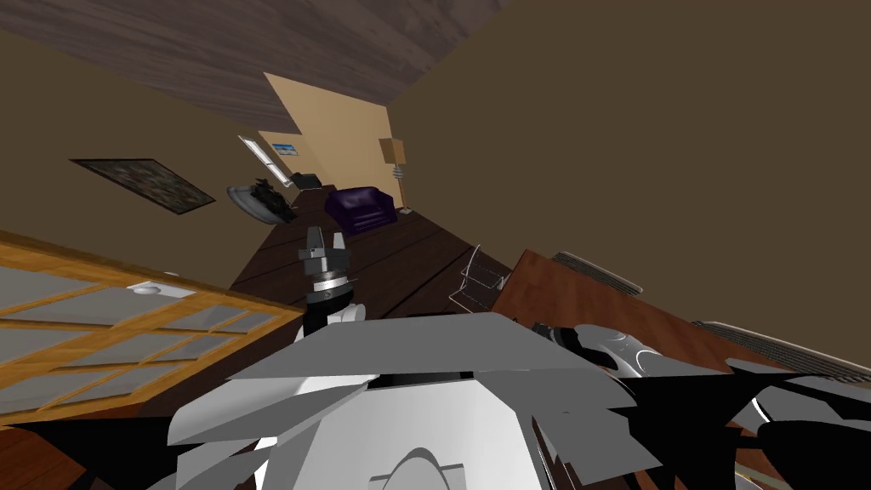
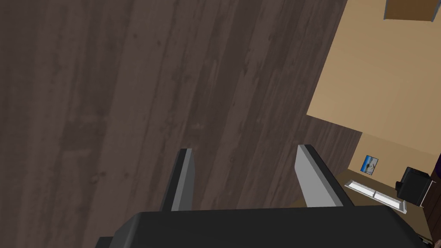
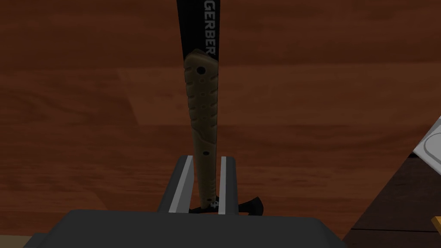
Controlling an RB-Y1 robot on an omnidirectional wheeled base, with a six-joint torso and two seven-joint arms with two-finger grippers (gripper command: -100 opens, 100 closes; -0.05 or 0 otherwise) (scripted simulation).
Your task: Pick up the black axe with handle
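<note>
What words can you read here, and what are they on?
"GERBER": white letters on the black shaft of the axe, above the brown grip held in the right pincer.
Small wall picture: too small to read.

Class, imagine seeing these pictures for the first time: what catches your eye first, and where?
The axe, tan-gripped with a black lettered shaft, clamped in the right hand against a reddish wooden table. Next, the left hand, open and held up in front, and a purple armchair by the far wall.
</note>
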